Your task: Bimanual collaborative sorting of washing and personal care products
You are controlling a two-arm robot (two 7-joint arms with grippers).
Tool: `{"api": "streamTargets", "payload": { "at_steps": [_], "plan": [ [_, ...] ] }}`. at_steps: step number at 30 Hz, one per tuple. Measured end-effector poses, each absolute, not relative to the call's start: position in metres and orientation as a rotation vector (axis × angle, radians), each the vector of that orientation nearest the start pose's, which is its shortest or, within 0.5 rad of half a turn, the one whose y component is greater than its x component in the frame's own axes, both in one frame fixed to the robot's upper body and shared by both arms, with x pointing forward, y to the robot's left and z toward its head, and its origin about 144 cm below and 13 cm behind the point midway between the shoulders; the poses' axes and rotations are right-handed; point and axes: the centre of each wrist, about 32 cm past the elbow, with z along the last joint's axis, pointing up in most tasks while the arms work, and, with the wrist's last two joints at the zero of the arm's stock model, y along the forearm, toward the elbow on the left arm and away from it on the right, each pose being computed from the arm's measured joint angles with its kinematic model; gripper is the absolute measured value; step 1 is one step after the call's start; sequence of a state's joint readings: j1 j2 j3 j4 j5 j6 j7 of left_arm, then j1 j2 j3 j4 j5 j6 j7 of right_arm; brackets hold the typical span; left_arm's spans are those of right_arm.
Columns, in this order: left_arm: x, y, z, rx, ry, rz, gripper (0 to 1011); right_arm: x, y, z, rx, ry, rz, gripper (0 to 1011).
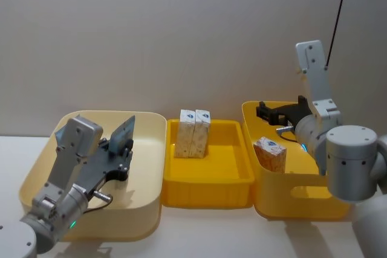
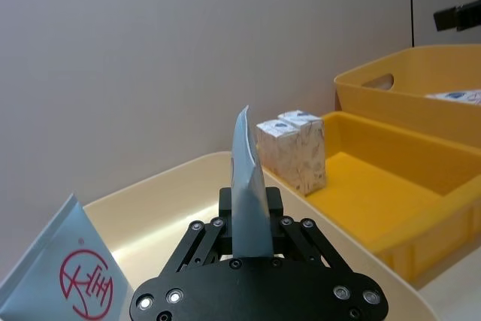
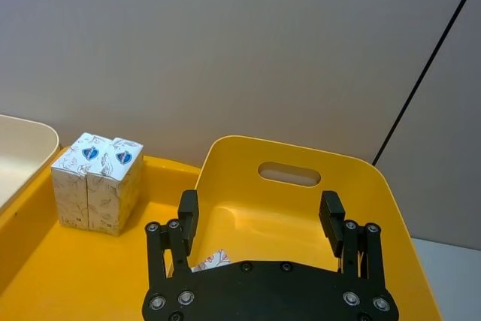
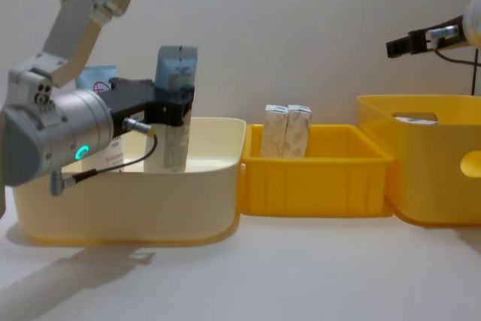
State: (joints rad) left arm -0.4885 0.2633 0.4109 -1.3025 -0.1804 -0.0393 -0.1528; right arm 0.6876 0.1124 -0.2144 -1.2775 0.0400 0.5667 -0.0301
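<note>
My left gripper (image 1: 123,149) is shut on a pale-blue squeeze tube (image 1: 123,132), holding it upright over the cream bin (image 1: 151,173). The tube (image 2: 248,201) stands between the fingers in the left wrist view, and its lower end hangs inside the bin in the chest view (image 4: 175,103). A second tube with a red round logo (image 2: 71,280) leans in the same bin. Two white cartons (image 1: 193,132) stand side by side in the middle yellow tray (image 1: 205,194). Another carton (image 1: 270,152) sits in the right yellow bin (image 1: 302,200). My right gripper (image 1: 269,113) hovers open above that bin, holding nothing.
The three containers stand in a row on the pale table, touching or nearly so. A plain wall is close behind them. A dark cable (image 1: 338,10) hangs at the right. Bare table lies in front of the bins (image 4: 263,276).
</note>
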Motion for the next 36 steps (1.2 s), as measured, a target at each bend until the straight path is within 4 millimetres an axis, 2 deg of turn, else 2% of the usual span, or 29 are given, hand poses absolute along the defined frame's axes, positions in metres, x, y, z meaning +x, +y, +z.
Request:
{"api": "streamTargets", "payload": {
  "at_steps": [11, 22, 36],
  "plan": [
    [0.574, 0.201, 1.235, -0.036, -0.328, 1.093, 237, 0.619, -0.206, 1.324, -0.297, -0.010, -1.497, 1001],
    [0.576, 0.201, 1.245, -0.165, -0.298, 1.044, 237, 0.618, -0.205, 1.323, -0.293, -0.022, -1.481, 1001],
    [0.585, 0.199, 1.258, -0.281, -0.268, 0.960, 237, 0.607, -0.206, 1.324, -0.281, -0.076, -1.337, 1001]
  ]
}}
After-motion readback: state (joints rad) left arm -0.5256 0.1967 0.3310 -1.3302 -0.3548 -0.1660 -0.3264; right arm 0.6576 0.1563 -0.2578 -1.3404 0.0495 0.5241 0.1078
